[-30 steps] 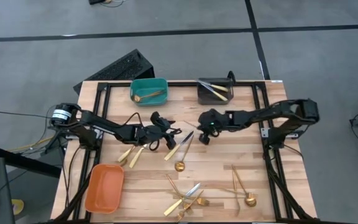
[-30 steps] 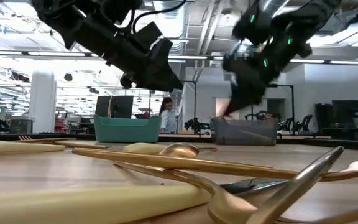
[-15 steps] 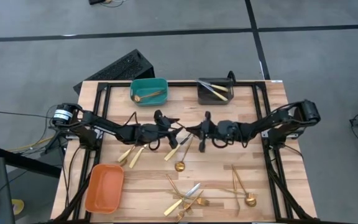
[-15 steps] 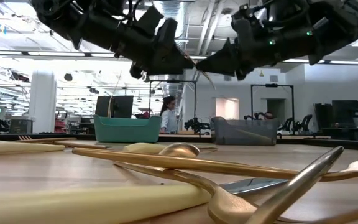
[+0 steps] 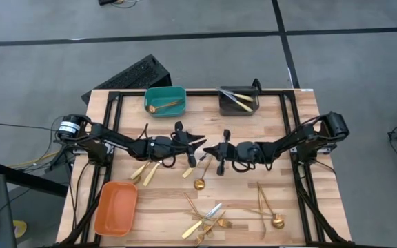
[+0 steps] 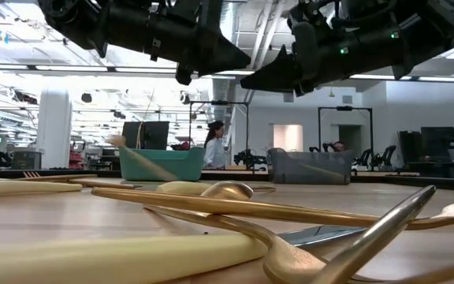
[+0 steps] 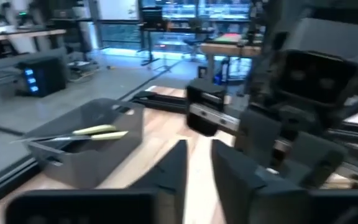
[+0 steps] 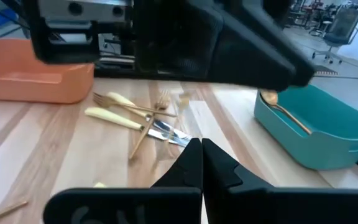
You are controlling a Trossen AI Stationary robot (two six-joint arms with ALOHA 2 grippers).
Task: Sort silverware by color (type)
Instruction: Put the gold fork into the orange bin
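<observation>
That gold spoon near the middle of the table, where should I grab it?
Grip the gold spoon by its slim handle, just past the round bowl, coming straight down with the pincer closing across the handle. It lies flat on the table, so no side approach fits.

no readable txt, labels, brands or nos. anywhere in these views.

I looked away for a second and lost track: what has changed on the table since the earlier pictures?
The right gripper swung left and up from near the grey bin to mid-table, shut, nose to nose with the left gripper, whose fingers have narrowed. Whether anything passed between them cannot be told. The bins and the silverware on the table stayed put.
</observation>
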